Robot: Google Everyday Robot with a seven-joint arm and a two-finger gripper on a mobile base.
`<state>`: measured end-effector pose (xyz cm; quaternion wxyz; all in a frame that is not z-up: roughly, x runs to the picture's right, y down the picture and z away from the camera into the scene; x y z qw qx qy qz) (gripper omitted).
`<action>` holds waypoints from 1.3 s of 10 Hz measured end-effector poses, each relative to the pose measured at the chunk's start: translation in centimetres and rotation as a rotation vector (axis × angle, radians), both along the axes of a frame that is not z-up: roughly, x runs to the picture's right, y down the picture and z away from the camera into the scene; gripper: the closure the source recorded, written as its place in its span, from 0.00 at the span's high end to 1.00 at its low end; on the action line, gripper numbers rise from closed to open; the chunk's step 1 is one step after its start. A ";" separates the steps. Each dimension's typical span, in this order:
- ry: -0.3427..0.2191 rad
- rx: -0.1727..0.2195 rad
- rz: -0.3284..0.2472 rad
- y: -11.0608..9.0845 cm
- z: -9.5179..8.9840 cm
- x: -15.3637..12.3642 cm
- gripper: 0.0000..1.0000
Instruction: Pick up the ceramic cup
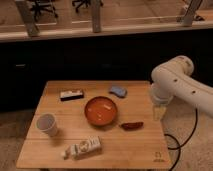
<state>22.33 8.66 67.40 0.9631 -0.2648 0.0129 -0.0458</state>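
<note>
We are seeing the ceramic cup (47,124) standing upright near the left edge of the bench (135,150), well apart from the orange bowl (101,110) in the middle. Our gripper (159,112) is hanging below the white arm (175,82) at the bench's right edge, far from the cup. We cannot tell whether it is open or closed.
</note>
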 end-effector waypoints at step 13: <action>-0.151 0.093 -0.315 -3.3 -1.0 -13.2 0.80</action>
